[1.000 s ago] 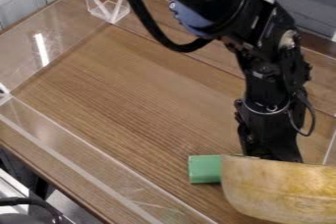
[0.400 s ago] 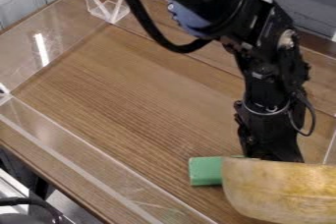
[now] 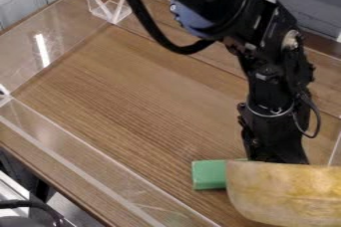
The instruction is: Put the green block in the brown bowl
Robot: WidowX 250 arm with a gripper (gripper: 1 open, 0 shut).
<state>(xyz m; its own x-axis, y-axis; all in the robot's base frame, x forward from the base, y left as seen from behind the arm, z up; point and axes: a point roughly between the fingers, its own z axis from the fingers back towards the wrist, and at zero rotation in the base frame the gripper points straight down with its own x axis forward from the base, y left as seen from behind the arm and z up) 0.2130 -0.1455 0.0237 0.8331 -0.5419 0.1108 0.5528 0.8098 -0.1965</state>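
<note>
The green block (image 3: 210,173) lies flat on the worktop (image 3: 120,92) at lower centre, touching the brown bowl (image 3: 286,191), just left of the claw (image 3: 270,154), whose opening is hidden behind the bowl rim.

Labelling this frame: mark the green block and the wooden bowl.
Small mint-green rectangular block (image 3: 208,172), camera view, on its top face.
Large round tan wooden bowl (image 3: 282,184), camera view, on its outer wall.
</note>
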